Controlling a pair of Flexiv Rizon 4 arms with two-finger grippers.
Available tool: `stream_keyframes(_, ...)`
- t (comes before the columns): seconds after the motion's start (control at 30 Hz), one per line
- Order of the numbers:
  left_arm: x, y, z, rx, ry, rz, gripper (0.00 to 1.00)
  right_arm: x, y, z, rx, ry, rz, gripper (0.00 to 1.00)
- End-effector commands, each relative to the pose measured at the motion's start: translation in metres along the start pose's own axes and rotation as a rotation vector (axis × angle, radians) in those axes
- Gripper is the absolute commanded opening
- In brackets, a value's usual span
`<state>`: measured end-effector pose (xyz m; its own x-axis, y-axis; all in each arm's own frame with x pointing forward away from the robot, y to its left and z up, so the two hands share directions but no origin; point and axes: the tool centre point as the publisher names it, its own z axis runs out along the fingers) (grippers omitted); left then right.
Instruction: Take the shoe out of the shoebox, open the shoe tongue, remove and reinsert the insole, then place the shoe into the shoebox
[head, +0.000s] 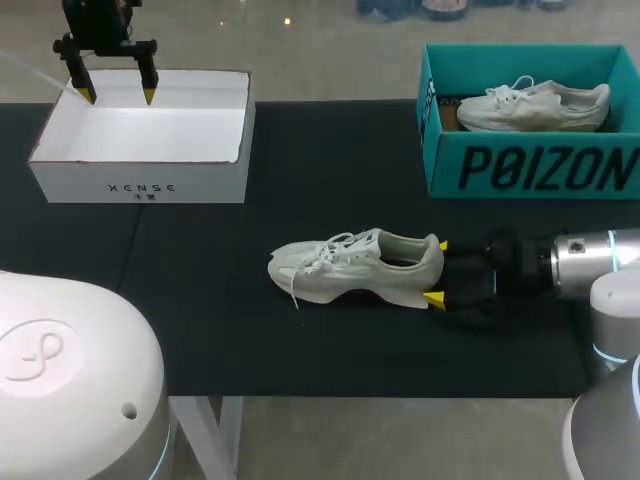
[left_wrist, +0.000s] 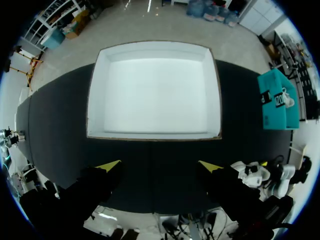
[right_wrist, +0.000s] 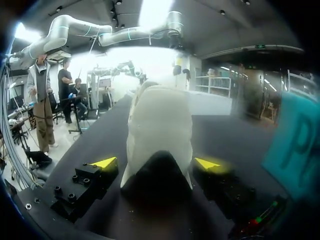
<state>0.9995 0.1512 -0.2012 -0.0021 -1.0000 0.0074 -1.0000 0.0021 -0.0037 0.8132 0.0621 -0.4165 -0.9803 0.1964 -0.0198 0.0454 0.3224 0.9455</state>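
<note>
A white sneaker (head: 355, 268) stands on its sole in the middle of the black table, toe to the left and heel to the right. My right gripper (head: 438, 272) is at the heel, fingers open, one on each side of it. In the right wrist view the heel of the sneaker (right_wrist: 160, 125) stands between the fingers of the gripper (right_wrist: 156, 163), with a gap at each tip. The white shoebox (head: 140, 185) at the back left is empty. My left gripper (head: 118, 97) hangs open above its far wall; the left wrist view looks down past that gripper (left_wrist: 159, 166) into the shoebox (left_wrist: 95, 100).
A teal shoebox (head: 530, 170) stands at the back right with a second white sneaker (head: 535, 105) inside. It also shows in the left wrist view as the teal shoebox (left_wrist: 272, 107) off to the side. Black table (head: 200, 320) surrounds the shoe.
</note>
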Motion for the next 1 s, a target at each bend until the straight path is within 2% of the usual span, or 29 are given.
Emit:
stream_keyframes(0.03,0.000,0.002,-0.001,0.003,-0.003,-0.001,1.00,-0.001,-0.003,0.014,-0.005,0.007,0.001,1.00)
stream_keyframes(0.53,0.000,0.002,-0.001,0.003,-0.003,-0.001,1.00,0.001,-0.013,0.028,-0.001,0.026,0.010,1.00)
stream_keyframes(1.0,0.000,0.002,-0.001,0.003,-0.003,-0.001,1.00,0.004,-0.015,0.034,-0.006,0.027,0.019,1.00)
